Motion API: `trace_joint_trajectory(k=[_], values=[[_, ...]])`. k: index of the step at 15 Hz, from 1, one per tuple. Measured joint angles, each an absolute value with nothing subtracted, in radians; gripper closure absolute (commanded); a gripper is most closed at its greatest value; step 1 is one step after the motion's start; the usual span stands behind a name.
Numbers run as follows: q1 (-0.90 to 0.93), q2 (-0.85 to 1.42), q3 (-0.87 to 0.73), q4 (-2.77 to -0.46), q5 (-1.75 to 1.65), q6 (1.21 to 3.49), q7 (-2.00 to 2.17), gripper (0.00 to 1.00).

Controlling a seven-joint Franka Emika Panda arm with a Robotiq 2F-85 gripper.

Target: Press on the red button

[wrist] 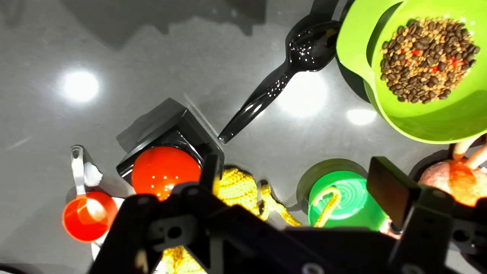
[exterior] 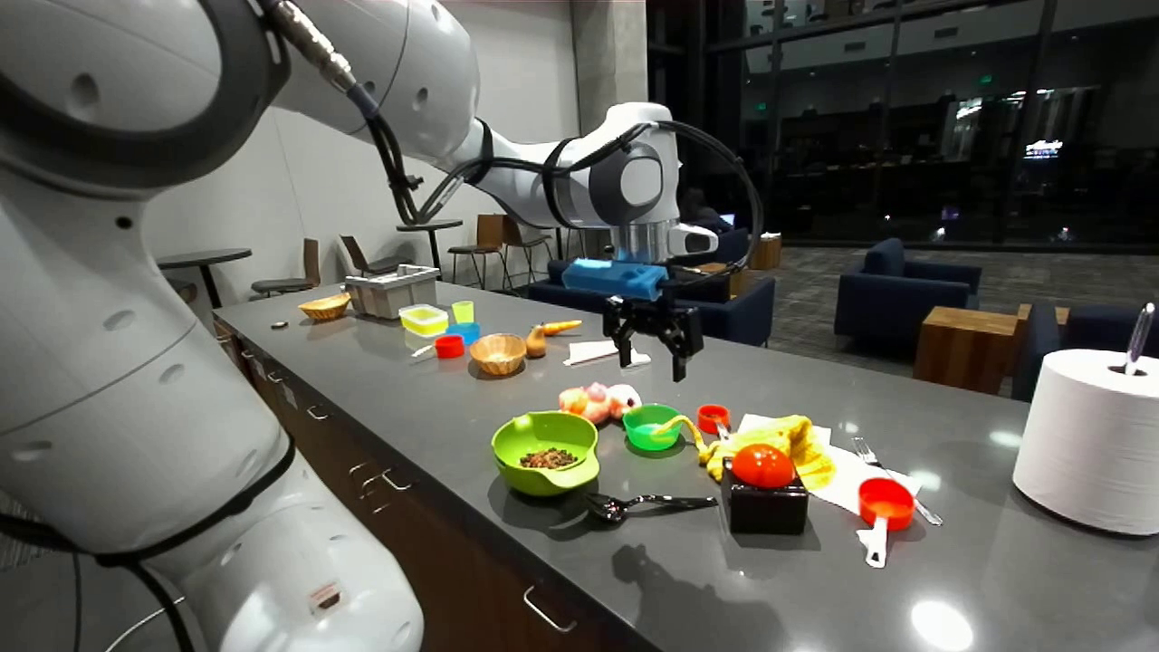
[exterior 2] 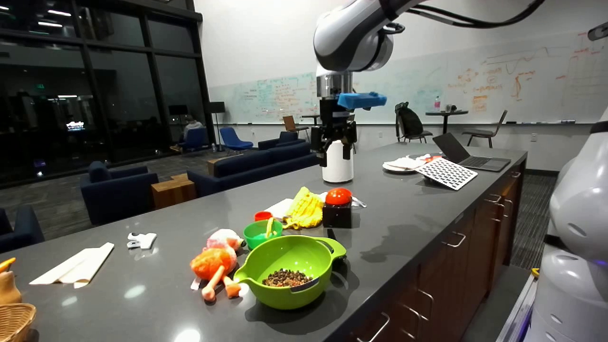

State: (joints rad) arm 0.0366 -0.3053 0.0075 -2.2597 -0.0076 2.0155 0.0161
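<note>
The red button (exterior: 763, 465) is a round red cap on a black square box (exterior: 768, 509) standing on the grey counter. It also shows in an exterior view (exterior 2: 338, 196), and in the wrist view (wrist: 164, 169) at the lower left, partly covered by my gripper's left finger. My gripper (exterior: 652, 362) is open with nothing between its fingers. It points down and hangs well above the counter, apart from the button. In the wrist view my gripper (wrist: 300, 177) has its fingers wide apart, with the green cup below between them.
A yellow knitted cloth (exterior: 797, 444) lies against the box. Nearby are a black spoon (exterior: 647, 503), a green bowl (exterior: 543, 453) of beans, a green cup (exterior: 652, 426), a plush toy (exterior 2: 218, 261), a red scoop-cup (exterior: 886, 503) and a paper roll (exterior: 1087, 444).
</note>
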Motion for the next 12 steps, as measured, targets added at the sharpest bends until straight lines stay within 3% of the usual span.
trace_joint_trajectory(k=[12], values=[[-0.011,-0.162,-0.026,-2.148,-0.008,2.016,-0.034,0.0]])
